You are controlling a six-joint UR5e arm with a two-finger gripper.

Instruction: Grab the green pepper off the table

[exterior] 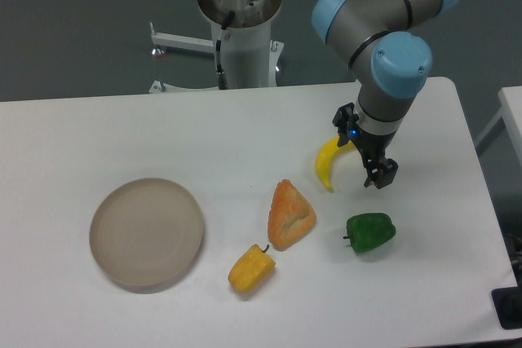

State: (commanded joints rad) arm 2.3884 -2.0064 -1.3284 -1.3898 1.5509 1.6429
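Observation:
The green pepper [371,232] lies on the white table [98,128] at the front right, glossy and dark green, with its short stem pointing left. My gripper [365,162] hangs above the table just behind the pepper and well above it, not touching it. Its jaws are apart and hold nothing. One fingertip [382,175] is the nearest part to the pepper. The other finger is high above the table near a yellow banana.
A yellow banana [326,167] lies just left of the gripper. An orange wedge-shaped piece [289,214] and a yellow pepper [250,269] lie left of the green pepper. A round beige plate [147,232] sits at the front left. The robot base [243,34] stands behind the table.

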